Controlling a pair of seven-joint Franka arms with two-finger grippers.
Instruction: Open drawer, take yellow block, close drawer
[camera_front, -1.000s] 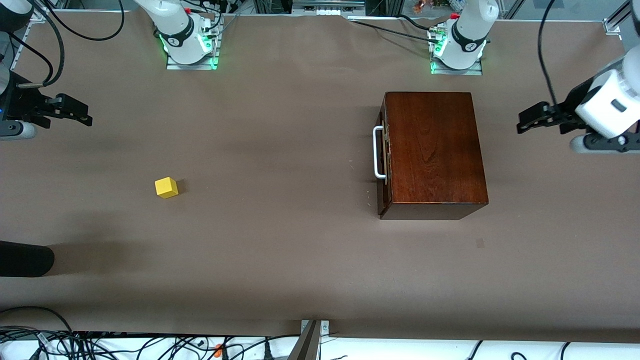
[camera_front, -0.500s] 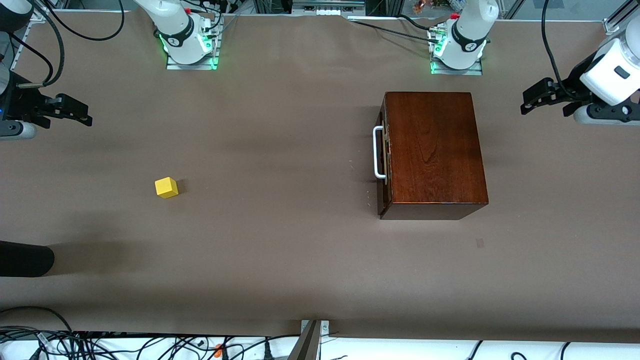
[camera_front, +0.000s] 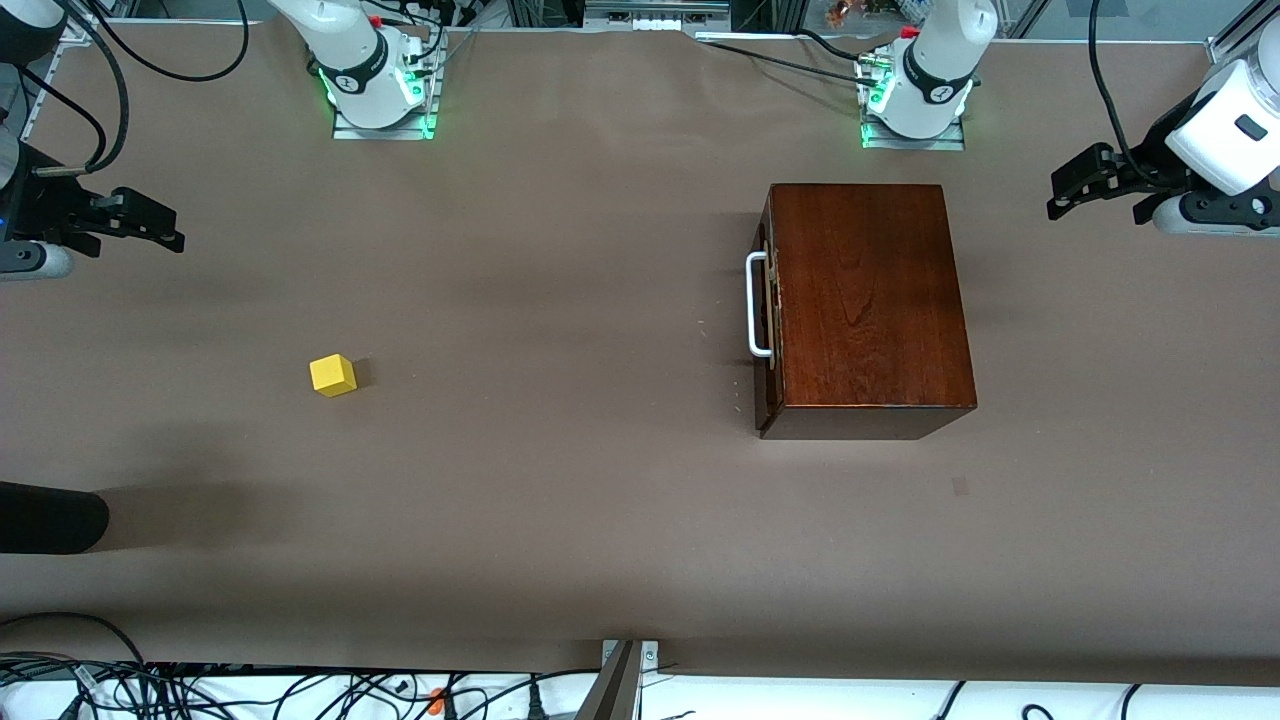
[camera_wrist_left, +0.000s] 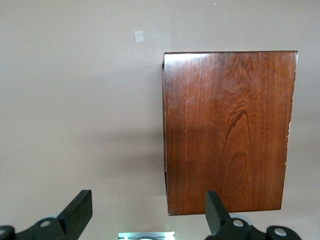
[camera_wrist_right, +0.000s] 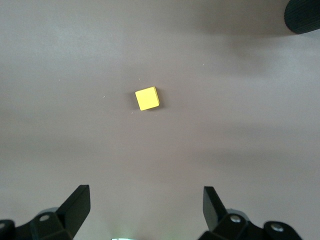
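Drawer (camera_front: 768, 305) sits fully in, white handle (camera_front: 755, 305) facing the right arm's end of the table. Yellow block (camera_front: 333, 375) lies on bare table (camera_front: 560, 480), below the right gripper (camera_wrist_right: 145, 207), whose fingers are spread and empty. Left gripper (camera_wrist_left: 150, 212), also spread, hangs beside the box (camera_front: 868, 300), away from the handle. Risks: the block already looks out, so a reopening may be wasted; a pull on the handle could drag the unbraced box.

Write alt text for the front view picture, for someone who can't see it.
A dark-wood box with its drawer shut sits on a brown table toward the left arm's end, and a yellow block lies toward the right arm's end. The open left gripper and open right gripper hang above the table's ends.
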